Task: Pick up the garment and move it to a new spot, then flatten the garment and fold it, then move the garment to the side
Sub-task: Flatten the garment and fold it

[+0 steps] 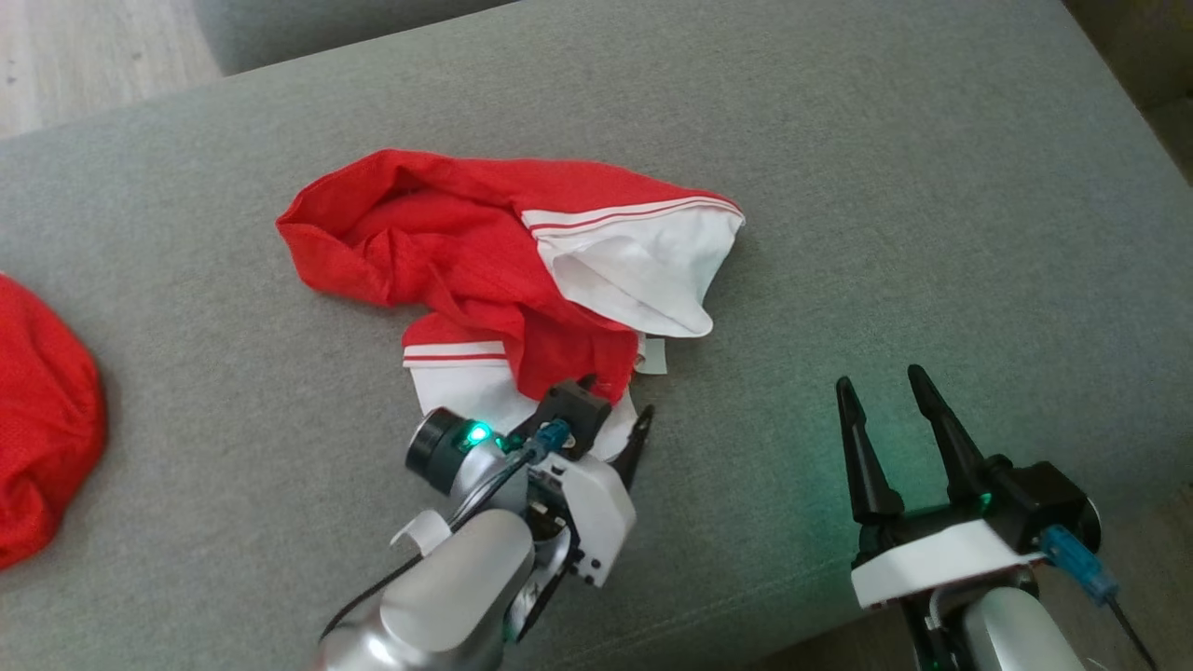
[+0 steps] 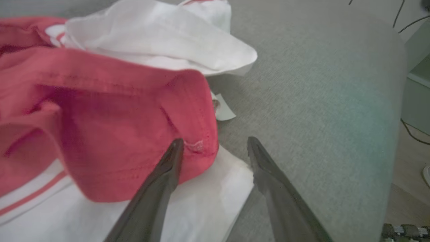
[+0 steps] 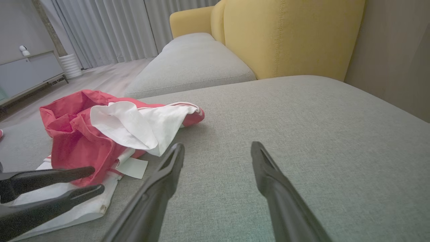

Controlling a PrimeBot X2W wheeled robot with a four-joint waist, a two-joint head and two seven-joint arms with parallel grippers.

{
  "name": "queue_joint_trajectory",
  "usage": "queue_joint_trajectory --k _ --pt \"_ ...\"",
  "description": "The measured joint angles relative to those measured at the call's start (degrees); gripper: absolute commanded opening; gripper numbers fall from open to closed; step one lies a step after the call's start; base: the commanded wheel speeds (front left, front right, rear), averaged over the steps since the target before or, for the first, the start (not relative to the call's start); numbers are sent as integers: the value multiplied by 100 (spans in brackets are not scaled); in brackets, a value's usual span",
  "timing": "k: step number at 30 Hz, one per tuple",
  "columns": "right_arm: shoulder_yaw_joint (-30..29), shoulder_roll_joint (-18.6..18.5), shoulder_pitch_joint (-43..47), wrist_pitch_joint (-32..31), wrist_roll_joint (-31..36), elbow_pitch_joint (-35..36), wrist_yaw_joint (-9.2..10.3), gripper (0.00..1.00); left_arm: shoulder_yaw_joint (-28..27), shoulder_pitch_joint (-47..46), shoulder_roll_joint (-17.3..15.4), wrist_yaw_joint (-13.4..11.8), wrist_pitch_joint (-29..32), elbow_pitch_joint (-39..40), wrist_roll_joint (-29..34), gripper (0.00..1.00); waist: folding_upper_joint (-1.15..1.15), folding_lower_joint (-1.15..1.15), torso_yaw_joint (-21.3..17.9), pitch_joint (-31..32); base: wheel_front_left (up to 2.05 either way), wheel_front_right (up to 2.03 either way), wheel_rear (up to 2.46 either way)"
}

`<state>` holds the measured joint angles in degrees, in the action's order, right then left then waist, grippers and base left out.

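Two layers lay between the spread fingers of the left gripper [image 1: 617, 396]: a red hem corner of the garment [image 1: 447, 252] and a white panel under it. In my judgement, the first risk was that the jaws would close on only one layer, because the red hem sat near one fingertip and the white edge near the other; the garment would then hang unevenly or slip out during the lift. A second risk was to pinch the grey cushion [image 1: 932, 233] together with the cloth, if the tips went too low; I could not tell if they touched the fabric. A thin bite at the very edge could also let the mesh pull free.

In the head view, the garment lay crumpled in the middle of the cushion; most of it was at 11 o'clock from the left gripper, and its near corner was just at the fingertips. A white label [image 1: 652, 356] lay at 1 o'clock from that gripper. The right gripper [image 1: 880, 376] had its fingers apart and held nothing; the garment was at 10 o'clock from it, well apart. A second red cloth [image 1: 37, 419] lay far at 9 o'clock.
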<state>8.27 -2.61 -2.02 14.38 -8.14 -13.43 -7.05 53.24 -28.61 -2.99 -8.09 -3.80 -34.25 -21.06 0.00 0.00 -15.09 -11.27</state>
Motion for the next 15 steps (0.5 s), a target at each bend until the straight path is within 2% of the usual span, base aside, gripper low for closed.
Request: queue_joint_trajectory --k 1,2,6,12,15 --pt "0 0 0 0 -7 0 0 100 11 -11 3 -45 12 -67 -40 100 0 0 -19 -3 0 0 0" --pt "1 0 0 0 -20 0 0 100 30 -21 2 -79 20 -148 -48 89 0 0 -34 -5 0 0 0" --pt "19 0 0 0 -44 0 0 100 86 -85 2 -203 23 -438 -148 0 0 0 -71 -6 0 0 0" --pt "19 0 1 0 -85 -1 0 100 107 -299 4 -287 -166 -579 -388 0 0 0 -72 15 0 0 0" --pt "12 0 1 0 -87 -1 0 100 -1 -308 4 -301 -302 -494 -703 0 0 0 -55 41 0 0 0"
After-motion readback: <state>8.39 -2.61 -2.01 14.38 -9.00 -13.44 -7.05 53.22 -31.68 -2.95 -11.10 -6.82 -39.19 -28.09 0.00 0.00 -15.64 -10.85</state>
